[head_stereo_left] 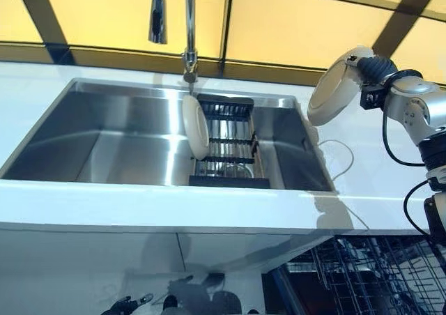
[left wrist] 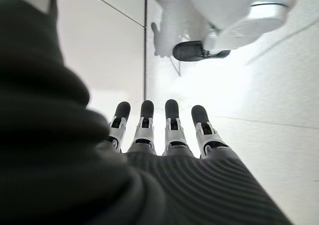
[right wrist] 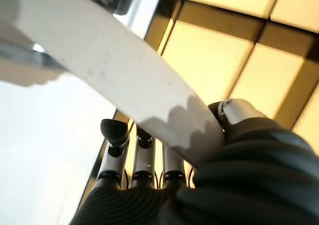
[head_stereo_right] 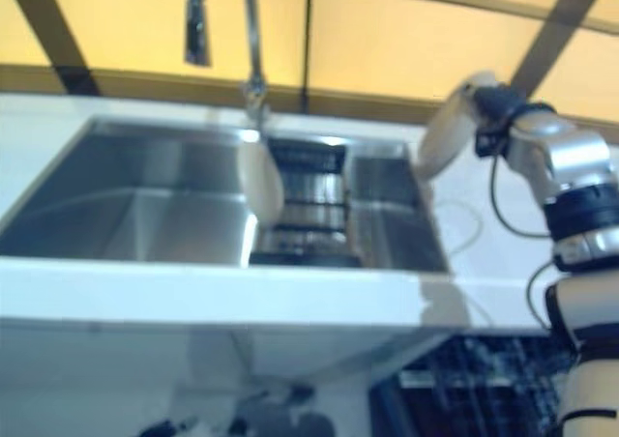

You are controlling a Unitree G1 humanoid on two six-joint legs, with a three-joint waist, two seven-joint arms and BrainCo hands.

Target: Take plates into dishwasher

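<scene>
My right hand is shut on a white plate, thumb on one face and fingers behind the other. It holds the plate tilted on edge in the air above the white counter, just right of the sink. A second white plate stands upright at the left end of a black dish rack inside the sink. The dishwasher's dark wire rack shows below the counter at the lower right. My left hand hangs low by the cabinet front, fingers straight and holding nothing.
A chrome faucet rises behind the sink over the rack. The white counter runs along the front edge and right of the sink. Yellow panes with dark frames form the back wall.
</scene>
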